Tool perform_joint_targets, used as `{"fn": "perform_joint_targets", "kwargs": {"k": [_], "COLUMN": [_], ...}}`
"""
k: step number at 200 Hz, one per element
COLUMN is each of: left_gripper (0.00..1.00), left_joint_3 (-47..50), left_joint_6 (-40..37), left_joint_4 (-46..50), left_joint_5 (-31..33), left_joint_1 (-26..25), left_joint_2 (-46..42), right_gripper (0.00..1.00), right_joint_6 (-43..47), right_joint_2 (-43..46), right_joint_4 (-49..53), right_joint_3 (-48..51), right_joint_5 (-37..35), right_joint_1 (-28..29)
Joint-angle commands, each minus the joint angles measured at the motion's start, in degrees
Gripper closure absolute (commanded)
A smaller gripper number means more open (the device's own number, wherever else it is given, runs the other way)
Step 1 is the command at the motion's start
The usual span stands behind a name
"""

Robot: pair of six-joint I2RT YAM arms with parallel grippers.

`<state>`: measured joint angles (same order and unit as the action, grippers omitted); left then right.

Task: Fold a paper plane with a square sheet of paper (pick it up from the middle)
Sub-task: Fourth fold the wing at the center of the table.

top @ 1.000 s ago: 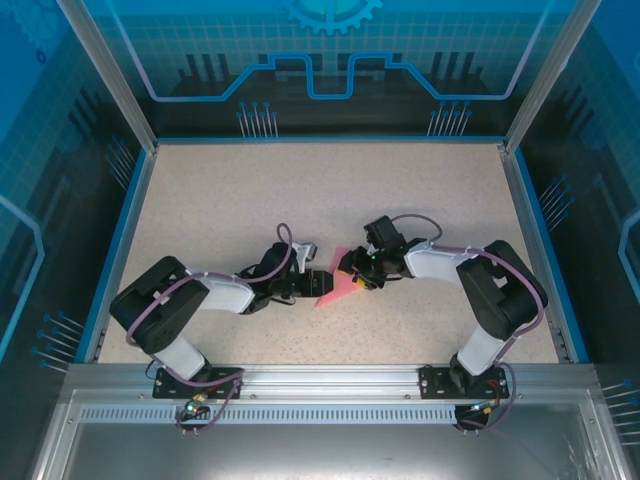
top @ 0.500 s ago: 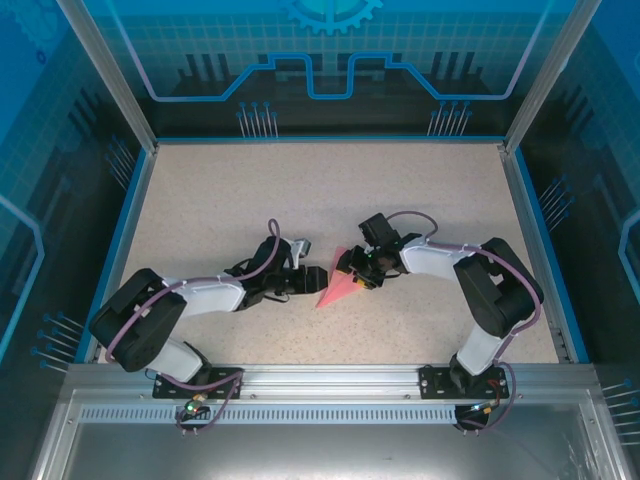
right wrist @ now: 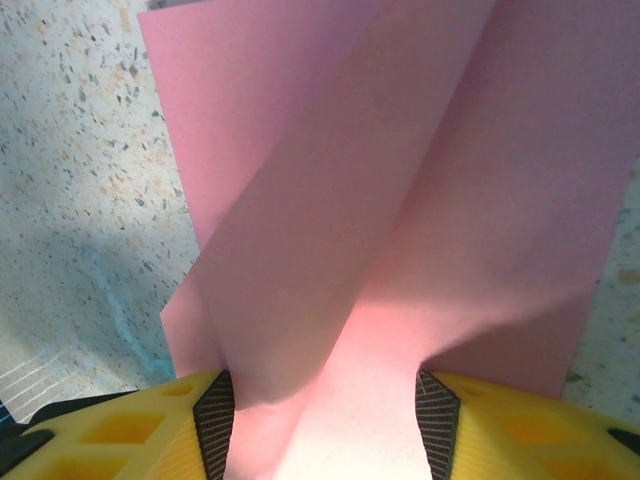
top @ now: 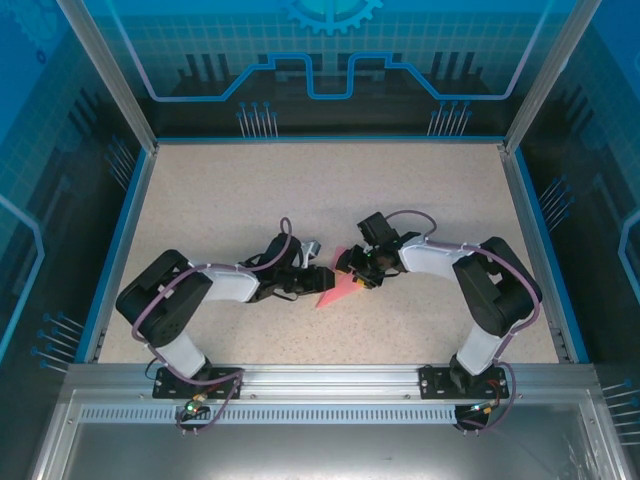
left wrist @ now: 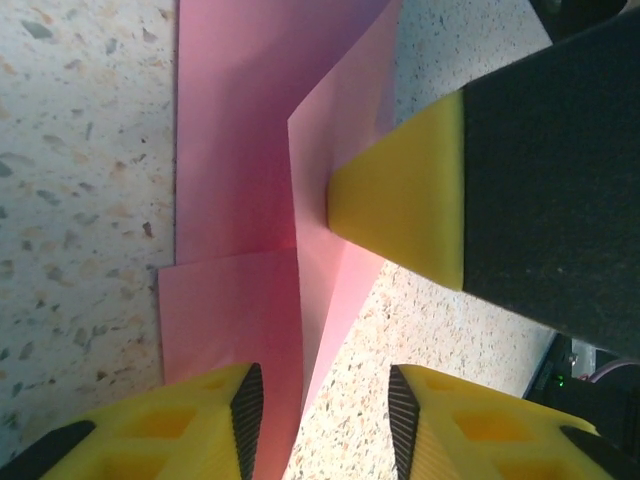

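Speckled beige table (top: 200,200) inside blue walls (top: 60,120) carries one thin pink paper sheet (top: 334,291), partly folded into a pointed wedge, at its centre. Two grippers meet it: left gripper (left wrist: 322,410) at its 9 o'clock, right gripper (right wrist: 325,395) at 2 o'clock, each with yellow jaws apart astride a raised flap.

No txt, nos., labels or brand marks legible anywhere. Only sign-like thing is a gear emblem (top: 331,12) on the blue back panel (top: 450,50), far out past my fingertips (left wrist: 190,425), w/ no wording on it.
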<state>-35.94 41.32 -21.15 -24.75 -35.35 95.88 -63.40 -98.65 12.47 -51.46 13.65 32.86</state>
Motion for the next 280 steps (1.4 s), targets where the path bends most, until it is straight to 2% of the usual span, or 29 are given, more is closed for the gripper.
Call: {"fn": "perform_joint_targets", "kwargs": {"k": [1,45,200,280], "left_gripper": [0.62,0.66,0.93,0.97], "left_joint_3": [-1.90,-4.19,-5.73,-3.26], "left_joint_6": [0.82,0.44,-0.25,3.87], "left_joint_4": [-1.52,0.36,2.56,-2.62], "left_joint_5": [-2.81,-2.84,-1.69,-4.98], "left_joint_1": [0.00,-0.51,-0.77,0.99], "left_joint_2": [1.80,4.27,6.17,6.44], "right_gripper": [0.45,0.46,0.46,0.45], "right_joint_6": [0.29,0.38,2.04,5.70], "right_joint_2": [-1.94,-1.95,-0.23,4.81], "right_joint_4": [3.55,3.44,1.62,-2.57], "right_joint_3": [-0.39,-0.39,0.71,4.82], "right_joint_5": [-1.73,-1.37,-1.23,0.02], "right_joint_1": [0.86,0.83,0.82,-0.81]}}
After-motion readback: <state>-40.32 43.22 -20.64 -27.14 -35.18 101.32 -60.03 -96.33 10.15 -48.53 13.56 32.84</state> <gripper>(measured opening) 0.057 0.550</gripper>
